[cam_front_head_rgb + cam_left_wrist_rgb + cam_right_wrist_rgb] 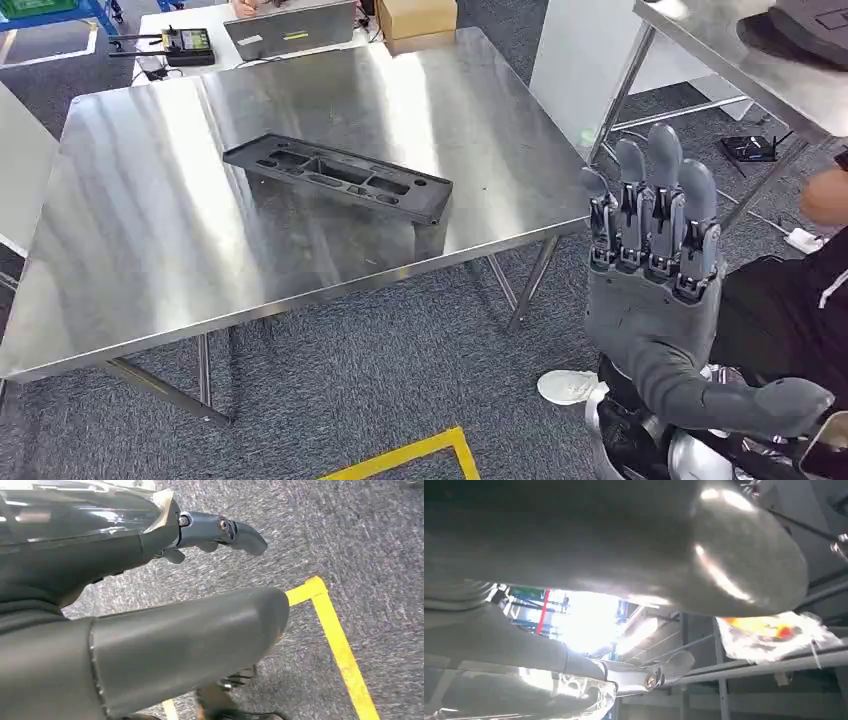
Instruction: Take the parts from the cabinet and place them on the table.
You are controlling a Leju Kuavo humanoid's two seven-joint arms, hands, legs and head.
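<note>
On the table (pixel 150 230) one black part (pixel 338 178) is already laid; the right hand (pixel 655 270) is raised beside it, fingers straight, empty. Further parts may remain.

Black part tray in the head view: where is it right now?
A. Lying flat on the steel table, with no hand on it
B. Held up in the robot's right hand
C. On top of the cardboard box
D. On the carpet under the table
A. The black part tray lies flat on the steel table, while the right hand is raised off to the side of the table, its fingers straight and holding nothing.
</note>
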